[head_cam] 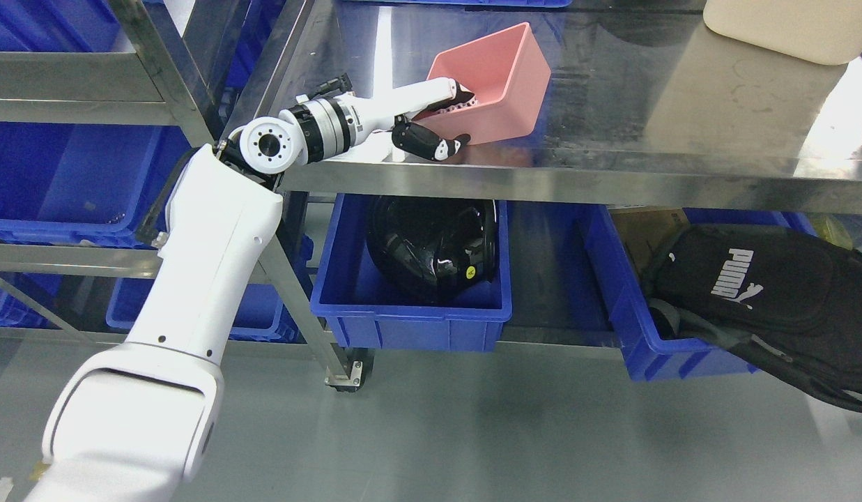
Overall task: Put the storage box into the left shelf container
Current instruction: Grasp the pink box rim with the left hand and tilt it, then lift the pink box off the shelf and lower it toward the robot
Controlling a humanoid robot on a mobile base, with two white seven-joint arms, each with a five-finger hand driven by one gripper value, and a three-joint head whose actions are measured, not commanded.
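White left arm rises from the near left to the steel shelf top, where the left hand pinches the near-left wall of the pink storage box, fingers inside, thumb outside. Grasp looks made; next comes lifting it leftward to a blue shelf container

L hand at 12 o'clock grips near wall of tilted pink plastic storage box on steel tabletop, fingers inside, thumb outside. Below, at 6 o'clock: blue plastic bin w/ black helmet. At 4 o'clock: black backpack.
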